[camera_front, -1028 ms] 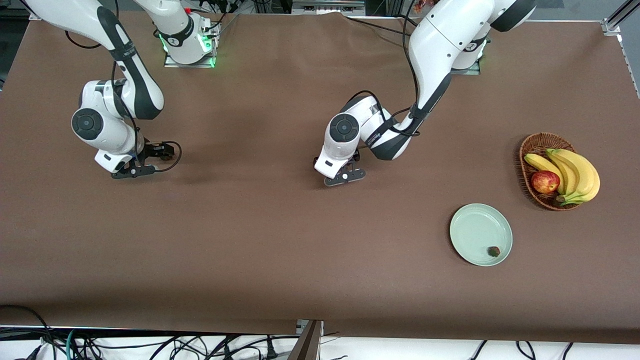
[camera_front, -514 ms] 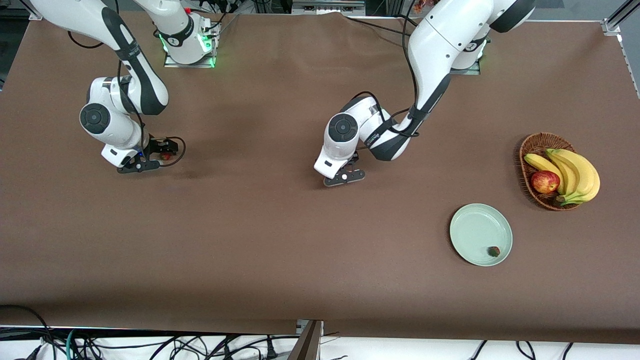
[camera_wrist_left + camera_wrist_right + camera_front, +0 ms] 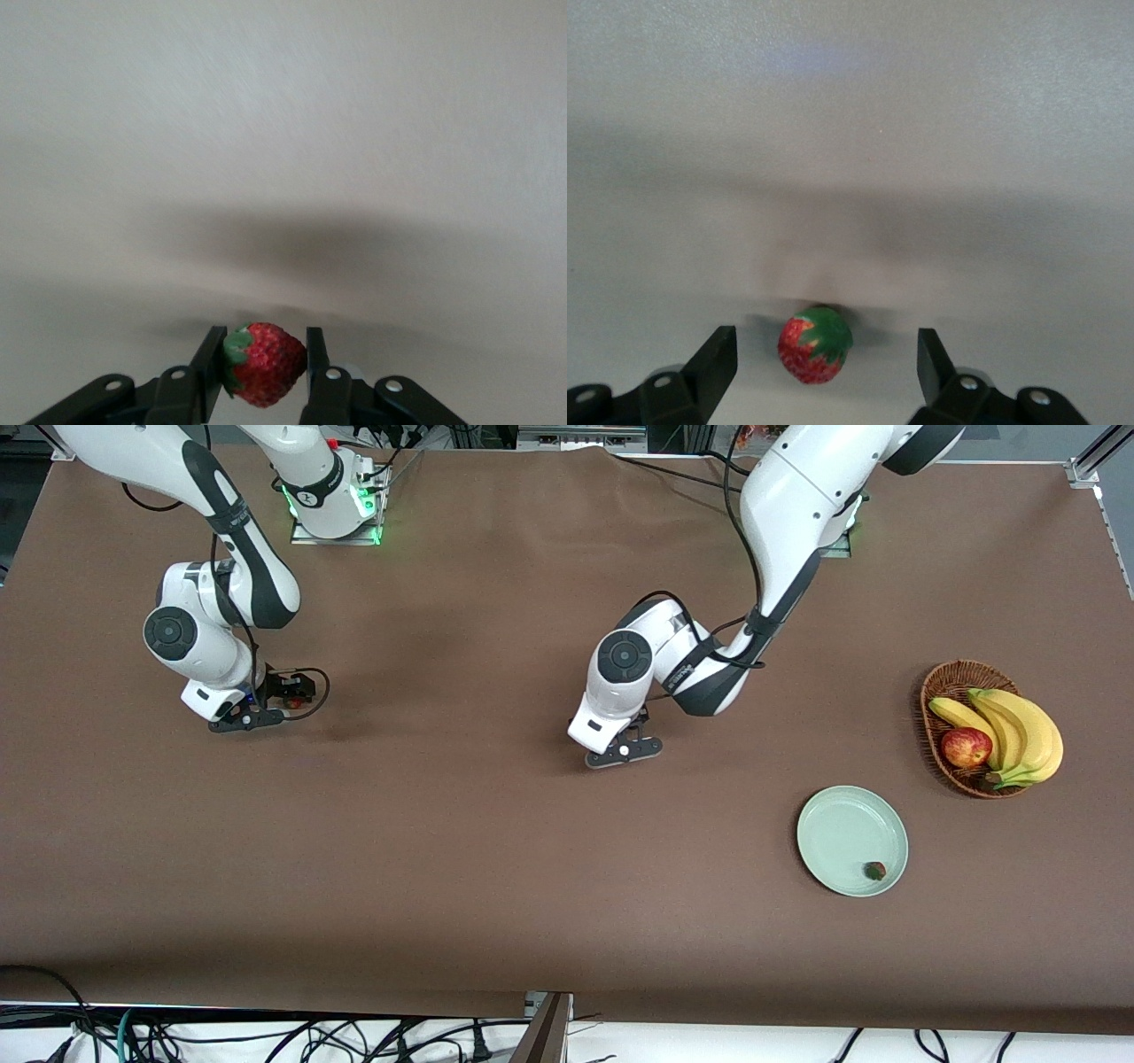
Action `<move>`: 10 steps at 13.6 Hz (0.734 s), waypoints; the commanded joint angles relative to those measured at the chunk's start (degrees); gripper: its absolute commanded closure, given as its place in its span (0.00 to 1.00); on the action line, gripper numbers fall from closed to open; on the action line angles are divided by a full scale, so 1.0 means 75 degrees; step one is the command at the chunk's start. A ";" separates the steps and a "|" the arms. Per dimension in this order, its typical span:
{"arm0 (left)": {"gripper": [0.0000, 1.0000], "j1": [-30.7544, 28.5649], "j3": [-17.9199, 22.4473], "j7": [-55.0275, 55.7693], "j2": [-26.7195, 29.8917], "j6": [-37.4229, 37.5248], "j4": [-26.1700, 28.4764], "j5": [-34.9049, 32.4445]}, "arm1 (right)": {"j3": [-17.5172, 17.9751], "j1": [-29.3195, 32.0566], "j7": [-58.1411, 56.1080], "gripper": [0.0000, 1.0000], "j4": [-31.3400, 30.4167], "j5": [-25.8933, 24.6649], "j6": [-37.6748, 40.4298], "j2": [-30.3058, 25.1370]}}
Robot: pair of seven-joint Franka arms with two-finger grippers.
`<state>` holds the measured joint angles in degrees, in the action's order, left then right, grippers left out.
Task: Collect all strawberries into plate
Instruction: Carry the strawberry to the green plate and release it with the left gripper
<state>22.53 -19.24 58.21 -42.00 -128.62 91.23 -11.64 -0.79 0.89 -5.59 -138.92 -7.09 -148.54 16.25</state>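
Strawberries are spread over three places. Nearest the front camera, one strawberry (image 3: 874, 871) lies inside the plate (image 3: 837, 828), close to its nearer rim, a tiny red berry with a green cap. The pale mint plate sits on the brown bench (image 3: 461, 868) toward the left arm's end. Farther from the camera, near the plate, a wicker basket (image 3: 941, 682) holds bananas (image 3: 1019, 731) and a red-yellow apple (image 3: 966, 747).

Over the middle of the bench, the left end effector (image 3: 625, 750) is clamped on a second strawberry (image 3: 264, 364). Only the left wrist view shows this berry, red and seeded, its green cap against one finger (image 3: 210, 370); from the front the wrist hides it.

Toward the right arm's end, the right end effector (image 3: 266, 707) is low over the bench. The right wrist view shows its fingers (image 3: 719, 359) spread wide, with a third strawberry (image 3: 815, 344) on the bench between them, touching neither, cap up. From the front it is only a red speck.
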 commanded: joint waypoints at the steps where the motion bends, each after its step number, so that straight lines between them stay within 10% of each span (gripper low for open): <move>1: 1.00 -0.0390 -0.0037 -0.0739 0.0454 0.0542 0.0082 -0.0148 | 0.0047 0.0127 -0.0145 0.16 -0.0157 0.0008 -0.0280 0.0013; 10: 1.00 -0.2041 -0.0048 -0.3608 0.1005 0.1561 0.0106 -0.0148 | 0.0047 0.0127 -0.0110 0.65 -0.0169 0.0008 -0.0222 0.0001</move>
<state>10.14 -18.95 37.16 -36.68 -119.59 91.16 -11.72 -0.80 0.99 -5.59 -139.06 -7.09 -149.35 16.89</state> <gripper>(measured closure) 0.590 0.555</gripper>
